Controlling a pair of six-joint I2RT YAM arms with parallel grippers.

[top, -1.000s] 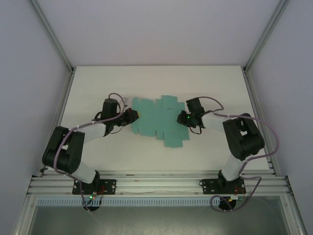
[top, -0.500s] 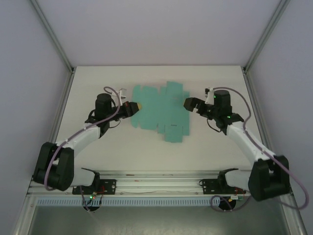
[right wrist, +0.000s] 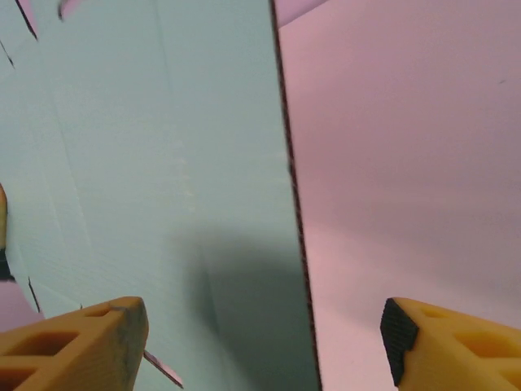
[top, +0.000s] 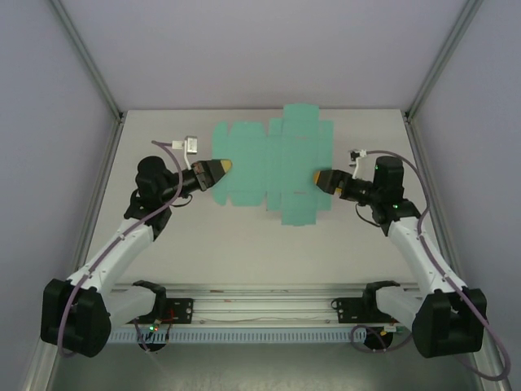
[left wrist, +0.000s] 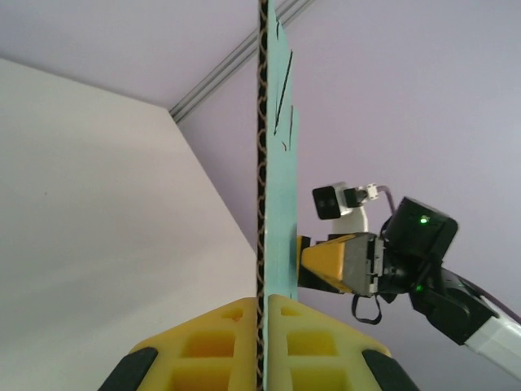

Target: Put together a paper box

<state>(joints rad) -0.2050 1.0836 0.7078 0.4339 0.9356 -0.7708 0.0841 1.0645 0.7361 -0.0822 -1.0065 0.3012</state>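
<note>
Left hand (top: 220,170) pinching paper box (top: 273,163), flat teal sheet

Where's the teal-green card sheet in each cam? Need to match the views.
Top external: teal-green die-cut card sheet at centre, left end effector on its left edge.
Left wrist: sheet edge-on, vertical strip at centre, pinched between yellow fingers at bottom.
Right wrist: sheet face across the left half.
Shared landmark: yellow right end effector, at the sheet's right edge from above, right of the strip in left wrist.
</note>
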